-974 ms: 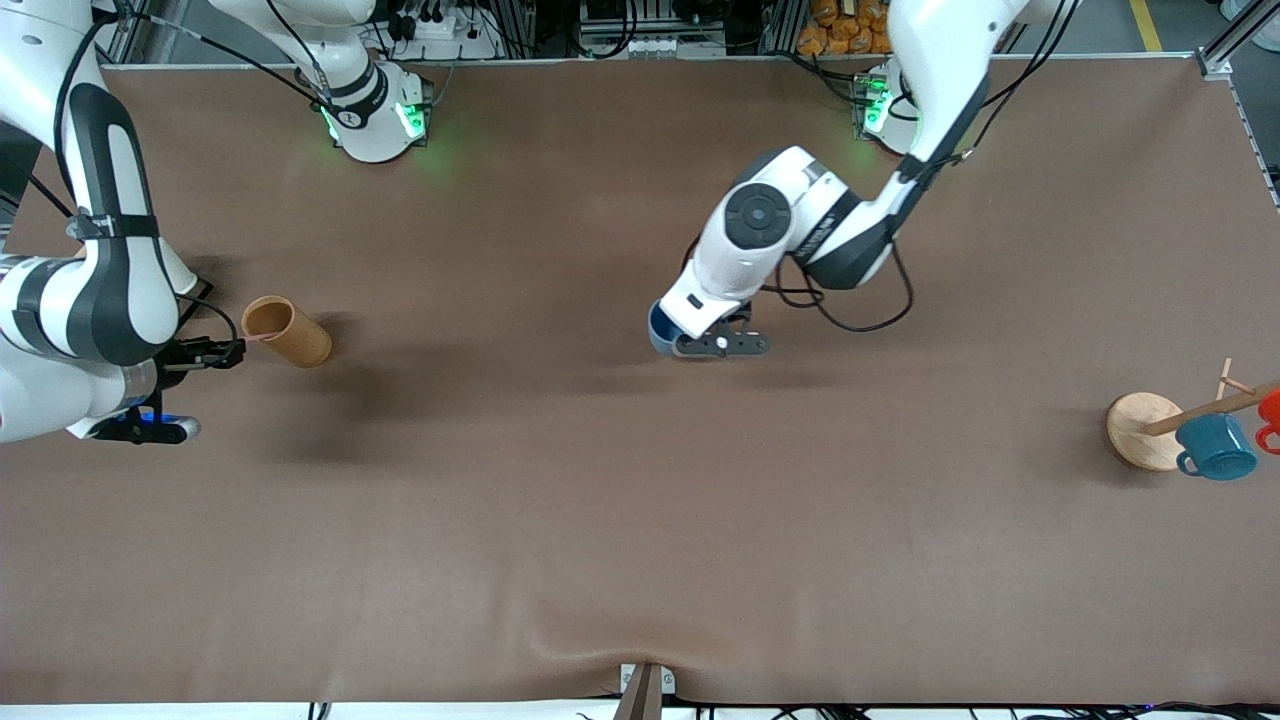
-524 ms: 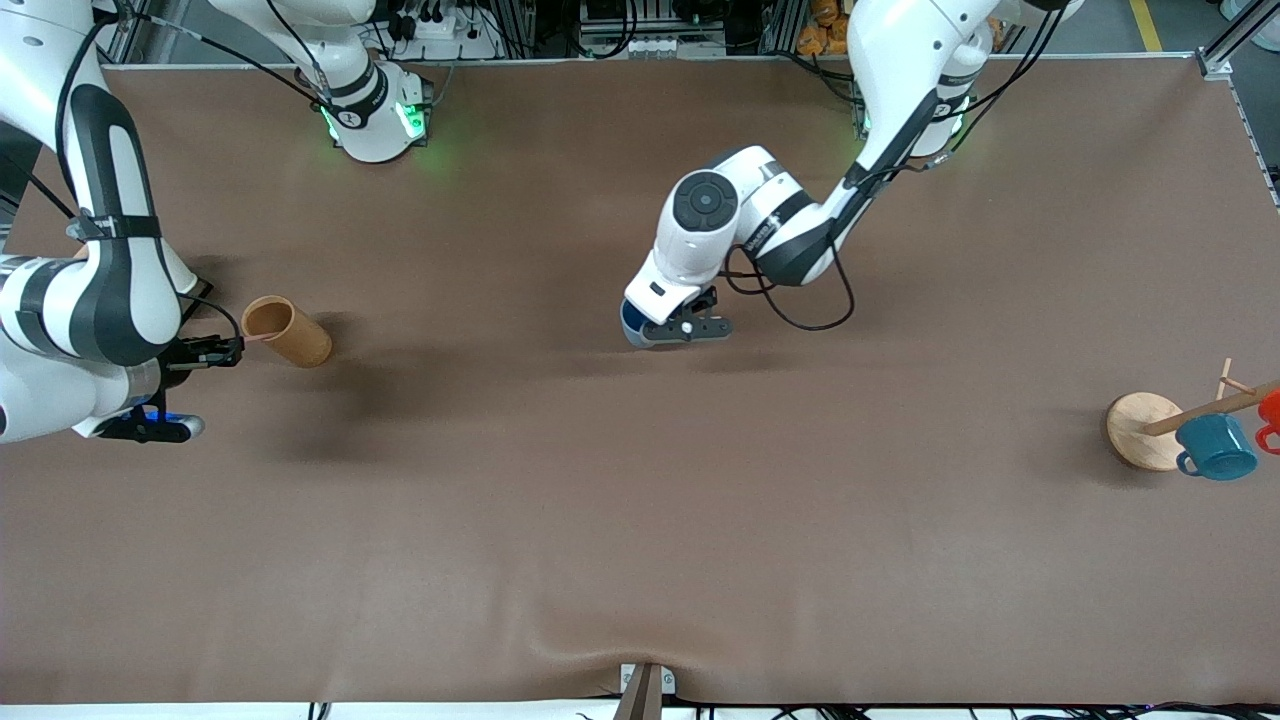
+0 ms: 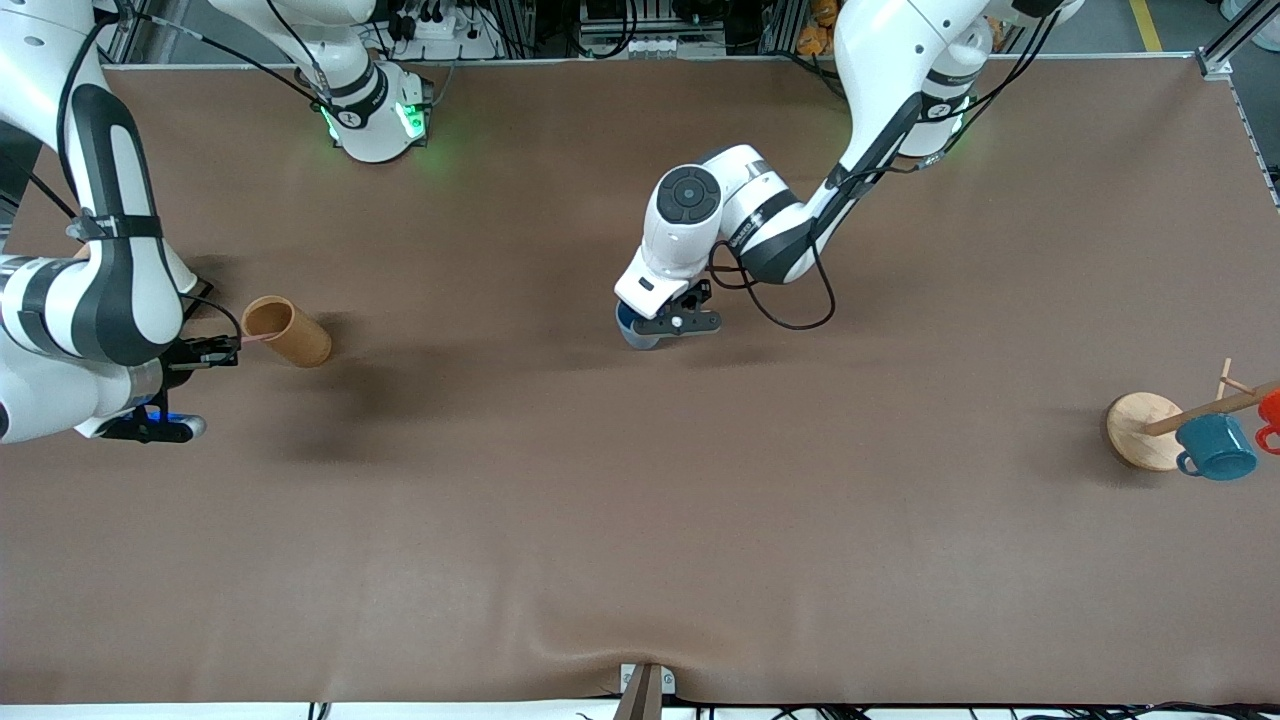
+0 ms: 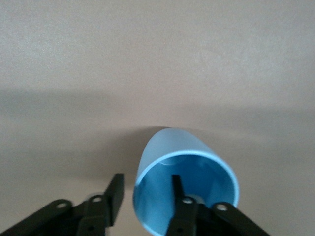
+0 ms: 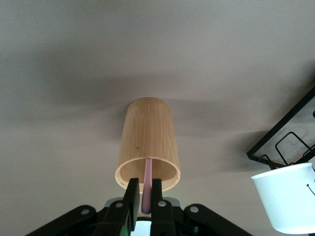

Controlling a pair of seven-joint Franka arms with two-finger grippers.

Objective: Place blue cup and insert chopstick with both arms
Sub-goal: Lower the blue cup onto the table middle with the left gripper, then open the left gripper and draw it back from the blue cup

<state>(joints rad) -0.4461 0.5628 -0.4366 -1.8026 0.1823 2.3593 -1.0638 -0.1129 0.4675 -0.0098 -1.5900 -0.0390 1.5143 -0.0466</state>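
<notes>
The blue cup (image 3: 637, 333) has been carried over the last second toward the right arm's end of the worktop (image 3: 640, 520), gripped by the left pincer (image 3: 672, 322), and is now seen over the worktop's middle. In the left wrist view the pincer is open about the cup's rim, one finger (image 4: 178, 196) inside the mouth and the other outside the wall. Whether its base is touching the worktop cannot be told. The placing step is judged to be near its end, with release under way.

The left arm is seen reaching from its base with the elbow folded back and the wrist turned down over the cup. The right arm has barely been moved: its pincer (image 3: 215, 351) is held at the mouth of the tan cup (image 3: 286, 331), closing on the pale-pink chopstick (image 5: 147, 184), whose tip stands inside that cup (image 5: 147, 145). The insertion into the blue cup is judged not yet begun.

A rack with a teal mug (image 3: 1217, 446) is left at the left arm's end.
</notes>
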